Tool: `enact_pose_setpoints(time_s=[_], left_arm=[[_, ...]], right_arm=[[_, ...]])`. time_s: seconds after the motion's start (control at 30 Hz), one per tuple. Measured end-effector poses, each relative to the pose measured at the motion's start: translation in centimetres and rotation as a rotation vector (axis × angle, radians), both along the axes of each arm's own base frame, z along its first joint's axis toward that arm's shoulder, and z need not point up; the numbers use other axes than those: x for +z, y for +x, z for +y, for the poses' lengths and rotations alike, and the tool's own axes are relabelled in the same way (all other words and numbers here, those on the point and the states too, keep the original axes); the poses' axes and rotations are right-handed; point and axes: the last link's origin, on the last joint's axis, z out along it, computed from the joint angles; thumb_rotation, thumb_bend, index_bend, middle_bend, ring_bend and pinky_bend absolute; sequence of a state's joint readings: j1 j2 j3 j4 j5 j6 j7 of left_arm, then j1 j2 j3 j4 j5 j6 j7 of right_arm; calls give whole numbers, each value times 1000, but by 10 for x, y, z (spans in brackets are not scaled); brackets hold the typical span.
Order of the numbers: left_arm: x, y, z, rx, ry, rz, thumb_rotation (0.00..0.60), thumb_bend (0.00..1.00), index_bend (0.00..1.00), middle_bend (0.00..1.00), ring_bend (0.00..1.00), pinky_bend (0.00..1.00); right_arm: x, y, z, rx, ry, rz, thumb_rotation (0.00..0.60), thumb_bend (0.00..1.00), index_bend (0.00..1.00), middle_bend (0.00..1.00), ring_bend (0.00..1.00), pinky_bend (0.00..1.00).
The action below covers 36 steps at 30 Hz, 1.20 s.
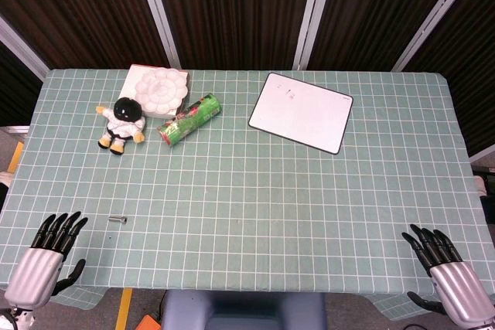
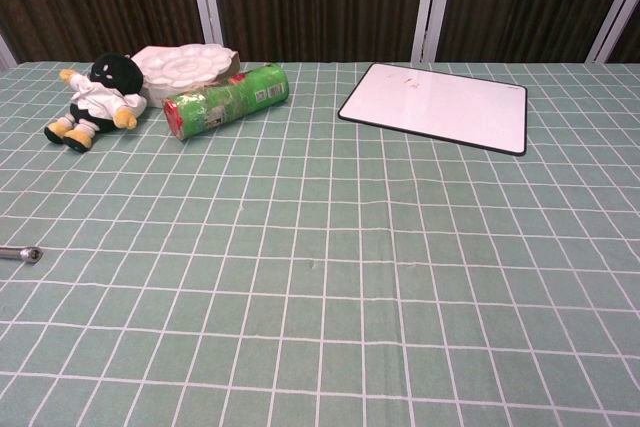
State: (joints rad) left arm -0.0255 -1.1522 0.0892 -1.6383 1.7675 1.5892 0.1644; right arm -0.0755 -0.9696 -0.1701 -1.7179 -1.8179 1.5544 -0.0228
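Left hand (image 1: 42,256) is being held at the lower left of the head view, fingers spread, nothing gripped. Nearest to it, a small metal bolt (image 1: 117,219) is lying on the checked tablecloth (image 1: 255,191), just up and right of the fingertips, not touched. Right hand (image 1: 448,272) is being held at the lower right, fingers likewise apart, nothing held. Neither hand is being shown in the chest view. In the upper left, a plush doll (image 1: 121,124), a white paint palette (image 1: 157,90) and a green snack can (image 1: 189,119) on its side are being seen close together. A whiteboard (image 1: 302,111) is lying at upper centre-right.
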Motion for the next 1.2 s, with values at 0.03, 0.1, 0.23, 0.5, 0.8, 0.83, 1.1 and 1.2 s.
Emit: enact_pose_setpoints(time_s=[0.03, 0.1, 0.23, 0.5, 0.8, 0.83, 1.1, 1.2], left_arm=[[-1, 0, 0, 3, 2, -2, 600, 404, 61, 90, 92, 271], [-3, 1, 3, 0, 10, -13, 600, 402, 91, 351, 353, 656], [-16, 1, 16, -15, 34, -57, 600, 419, 223, 900, 878, 1000], [-69, -18, 57, 50, -75, -91, 600, 431, 364, 1000, 1000, 1000], [-110, -33, 97, 110, -61, -84, 600, 422, 425, 1000, 1000, 1000], [-111, -35, 100, 115, -57, -79, 600, 422, 425, 1000, 1000, 1000], [-112, -50, 107, 148, -33, -38, 600, 420, 432, 1000, 1000, 1000], [-112, -54, 108, 165, -35, -31, 600, 412, 433, 1000, 1000, 1000]], right_arm=[[0, 0, 0, -3, 1, -1, 600, 181, 0, 0, 0, 0], [0, 0, -1, -7, 1, -5, 600, 181, 0, 0, 0, 0], [-1, -1, -2, -8, 4, -1, 600, 181, 0, 0, 0, 0], [-7, 0, -4, -6, 18, 7, 600, 181, 0, 0, 0, 0], [-4, -1, -4, -11, 15, 1, 600, 181, 0, 0, 0, 0], [-4, -1, -4, -12, 14, 0, 600, 181, 0, 0, 0, 0], [-4, -1, -4, -17, 17, 4, 600, 181, 0, 0, 0, 0], [-5, -1, -4, -18, 18, 4, 600, 181, 0, 0, 0, 0]])
